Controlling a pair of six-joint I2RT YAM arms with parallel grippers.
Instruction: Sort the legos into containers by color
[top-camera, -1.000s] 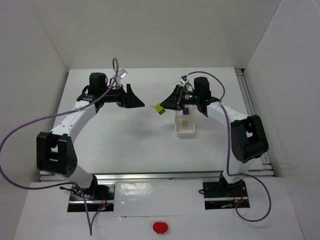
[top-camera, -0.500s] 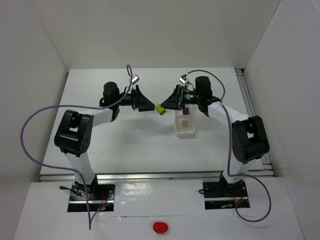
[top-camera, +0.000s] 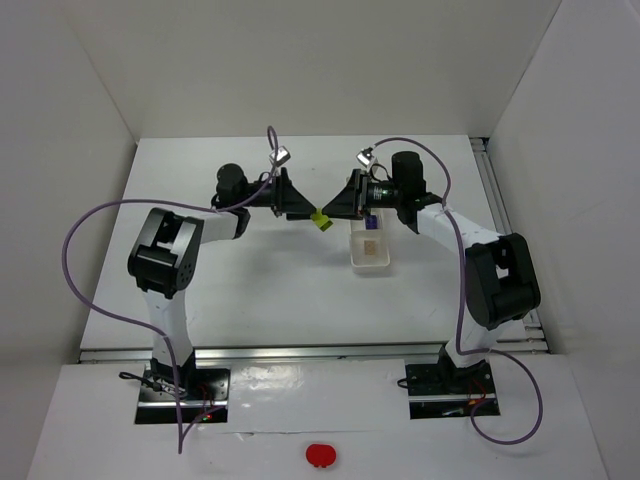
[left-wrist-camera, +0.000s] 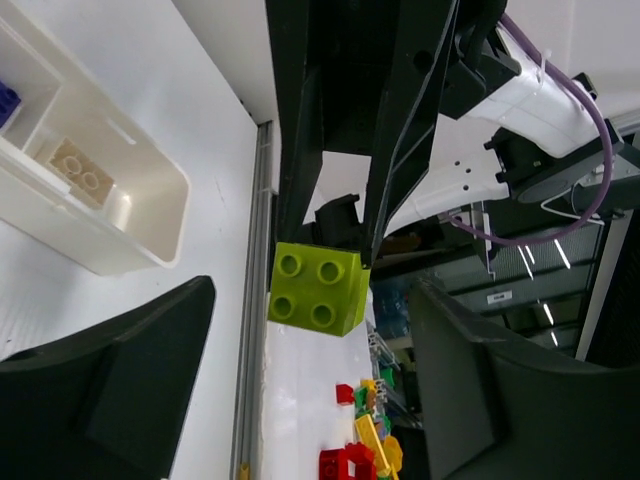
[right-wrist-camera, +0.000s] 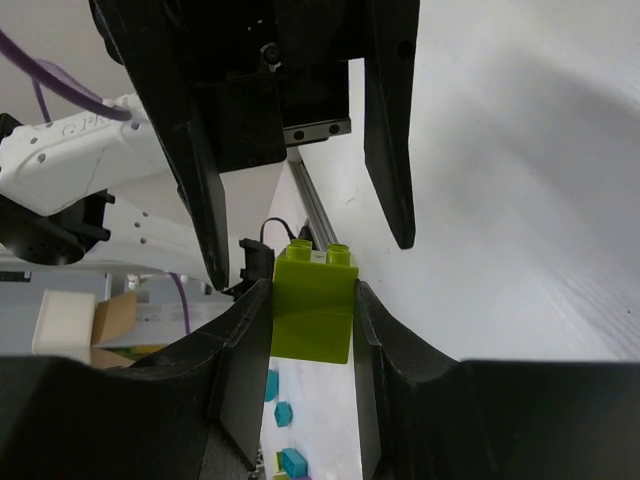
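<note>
High rear overview; close opposed wrist views, both on yellow-green brick (left-wrist-camera: 312, 290)

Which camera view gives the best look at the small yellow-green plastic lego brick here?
Left wrist: the small yellow-green plastic lego brick appears large, with all four studs showing. Right wrist shows only its side and two studs, pinched in the right gripper. Top external shows only a tiny speck.

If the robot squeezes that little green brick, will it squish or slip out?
Probably not squish: the green brick shows sharp square edges while held in the right gripper, so it looks hard. It might slip, since its sides look smooth. Its flat faces mean it likely wouldn't roll.
</note>
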